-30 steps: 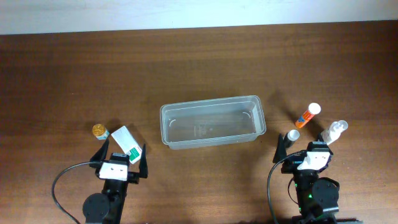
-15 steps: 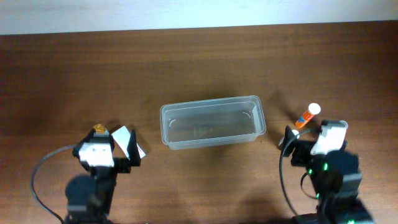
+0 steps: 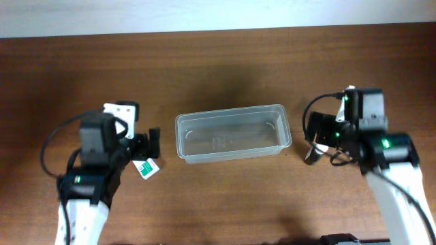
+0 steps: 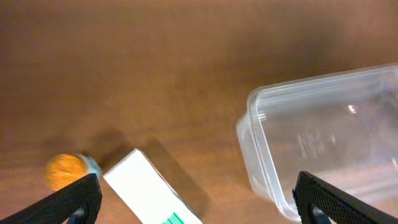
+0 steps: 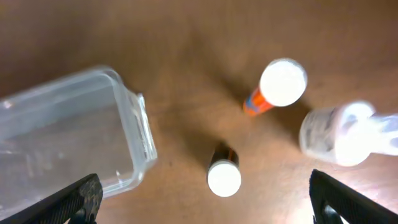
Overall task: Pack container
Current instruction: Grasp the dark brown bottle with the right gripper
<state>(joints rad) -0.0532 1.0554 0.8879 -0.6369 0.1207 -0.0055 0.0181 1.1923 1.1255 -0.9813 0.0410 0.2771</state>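
Observation:
The clear plastic container (image 3: 182, 136) lies empty at the table's middle; it also shows in the left wrist view (image 4: 250, 146) and the right wrist view (image 5: 142, 127). My left gripper (image 3: 142, 144) is open and empty, above a white box with green print (image 4: 146, 190) and an orange-topped item (image 4: 64, 171). My right gripper (image 3: 319, 133) is open and empty, above a small dark bottle with a white cap (image 5: 224, 176). Beyond it stand an orange bottle with a white cap (image 5: 281, 84) and a clear whitish bottle (image 5: 345, 134). The jaws of both show open in the wrist views (image 4: 199, 208) (image 5: 214, 208).
In the overhead view the white box's corner (image 3: 146, 169) pokes out under the left arm and the dark bottle (image 3: 311, 156) under the right. The brown wooden table (image 3: 225, 68) runs back to a white strip at the far edge.
Both arms have risen and swung forward from the near edge. The left now covers the orange-topped item and most of the box; the right covers the orange and clear bottles.

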